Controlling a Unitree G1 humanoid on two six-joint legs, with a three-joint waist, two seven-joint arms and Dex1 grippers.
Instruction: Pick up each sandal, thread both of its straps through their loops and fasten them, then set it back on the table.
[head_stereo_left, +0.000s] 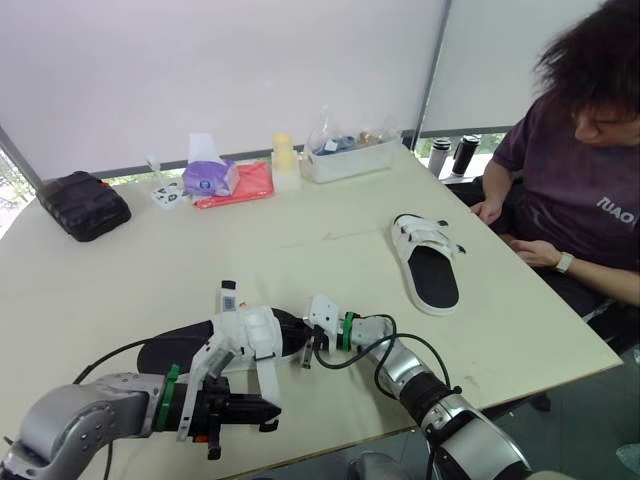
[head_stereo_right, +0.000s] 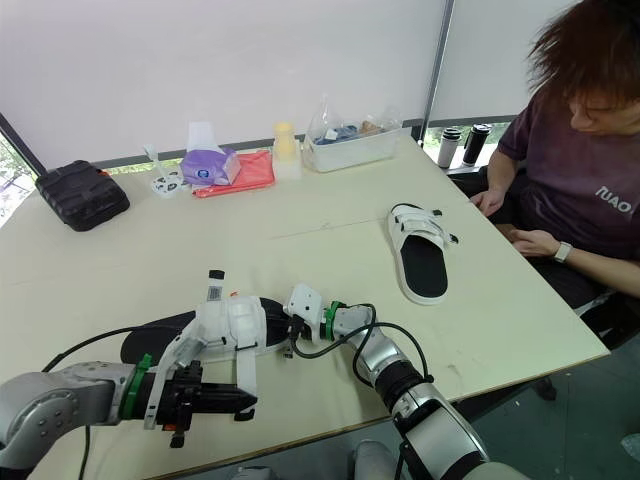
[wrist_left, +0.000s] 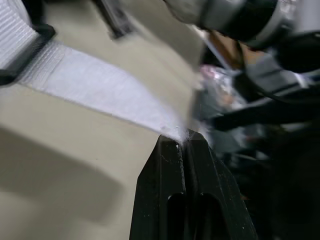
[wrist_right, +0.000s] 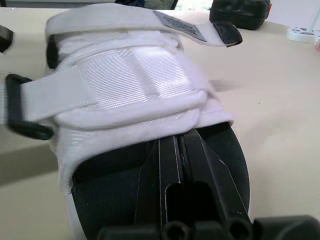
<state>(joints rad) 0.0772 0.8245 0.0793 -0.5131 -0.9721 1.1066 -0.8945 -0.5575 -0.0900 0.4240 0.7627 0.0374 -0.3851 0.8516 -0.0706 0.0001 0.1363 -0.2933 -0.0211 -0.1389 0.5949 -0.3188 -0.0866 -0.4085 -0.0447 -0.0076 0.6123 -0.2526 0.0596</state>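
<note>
Got left claw (head_stereo_left: 268, 410) clamped on loose strap (wrist_left: 100, 87) of near sandal (head_stereo_left: 172, 350), down at 6 o'clock on table (head_stereo_left: 120, 290). Also got right claw (wrist_right: 180, 137) pinched closed against its upper (wrist_right: 135, 75). Spotted other sandal (head_stereo_left: 428, 262) at 2 o'clock.

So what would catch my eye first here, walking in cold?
At the table's near edge, the left gripper pinches the end of a loose white strap on a black-soled sandal. The right gripper, fingers shut, presses at the edge of that sandal's white upper. A second sandal lies flat toward the table's right side, next to a seated person.
</note>
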